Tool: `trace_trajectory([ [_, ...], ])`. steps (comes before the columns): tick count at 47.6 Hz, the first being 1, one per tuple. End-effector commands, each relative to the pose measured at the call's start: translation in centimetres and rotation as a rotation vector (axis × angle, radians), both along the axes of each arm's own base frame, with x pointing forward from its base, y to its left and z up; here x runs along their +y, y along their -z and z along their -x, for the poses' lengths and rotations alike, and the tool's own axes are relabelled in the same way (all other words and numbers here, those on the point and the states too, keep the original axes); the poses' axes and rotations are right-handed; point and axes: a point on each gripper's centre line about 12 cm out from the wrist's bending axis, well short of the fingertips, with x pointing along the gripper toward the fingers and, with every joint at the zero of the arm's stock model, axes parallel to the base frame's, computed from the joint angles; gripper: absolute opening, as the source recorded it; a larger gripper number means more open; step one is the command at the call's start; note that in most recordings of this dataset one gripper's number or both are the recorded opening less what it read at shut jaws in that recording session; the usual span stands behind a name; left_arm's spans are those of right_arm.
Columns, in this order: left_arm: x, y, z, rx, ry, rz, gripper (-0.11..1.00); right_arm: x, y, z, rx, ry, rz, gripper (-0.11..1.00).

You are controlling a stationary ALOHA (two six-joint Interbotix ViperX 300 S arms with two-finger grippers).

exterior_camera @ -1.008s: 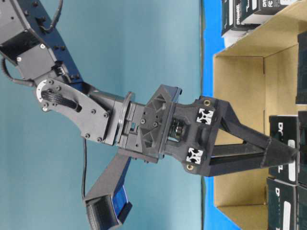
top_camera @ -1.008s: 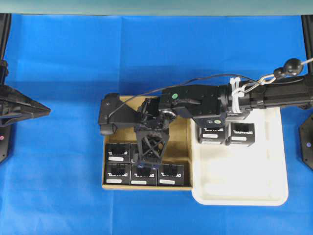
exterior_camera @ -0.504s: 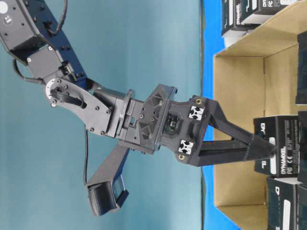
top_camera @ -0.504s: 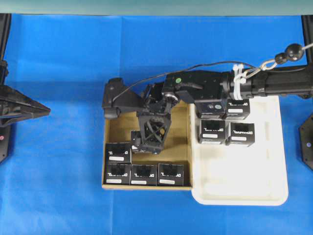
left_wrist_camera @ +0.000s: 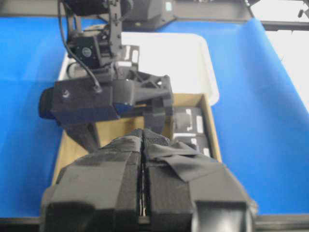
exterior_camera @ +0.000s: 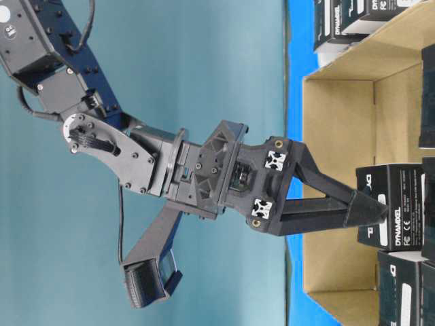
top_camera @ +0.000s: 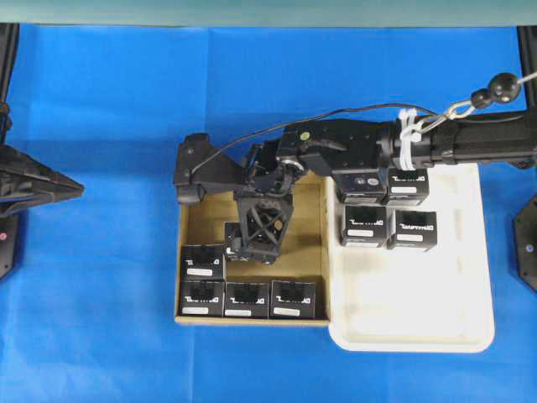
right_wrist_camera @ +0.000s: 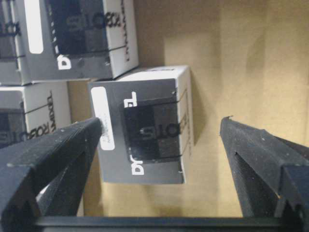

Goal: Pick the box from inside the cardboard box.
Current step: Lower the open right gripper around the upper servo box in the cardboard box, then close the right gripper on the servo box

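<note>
Blue cloth covers the tabletop in the overhead view. At its centre sits the cardboard box, with a white tray touching its 3 o'clock side. The right pincer reaches into the cardboard box, above the box, which lies at 12 o'clock of a row of black boxes. The left pincer rests at 9 o'clock, well apart.

Table-level view: the right pincer has its fingertips at the box.

Left wrist view: the left pincer has its taped fingers pressed together, holding nothing.

Right wrist view: the right pincer stands spread apart, one finger at 9 o'clock overlapping the box, the other at 3 o'clock clear of it.
</note>
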Motion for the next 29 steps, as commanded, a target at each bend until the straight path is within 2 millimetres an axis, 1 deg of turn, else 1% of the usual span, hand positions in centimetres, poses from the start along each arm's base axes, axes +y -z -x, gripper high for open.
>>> trace_trajectory([
  [1, 0.0, -1.2, -0.1, -0.034, 0.0, 0.001, -0.04, 0.6, -0.6, -0.3, -0.015, -0.015, 0.001, 1.0],
  [11, 0.0, -1.0, -0.1, -0.029, 0.0, 0.002, -0.04, 1.3, -0.6, -0.2, 0.0, -0.034, -0.003, 1.0],
  [21, 0.0, -0.8, -0.1, -0.023, -0.002, 0.0, -0.04, 1.4, -0.7, -0.3, 0.002, -0.038, -0.005, 1.0],
  [29, 0.1, -0.6, -0.1, -0.02, -0.005, 0.0, -0.04, 1.2, -1.7, -0.8, -0.024, -0.046, 0.003, 1.0],
])
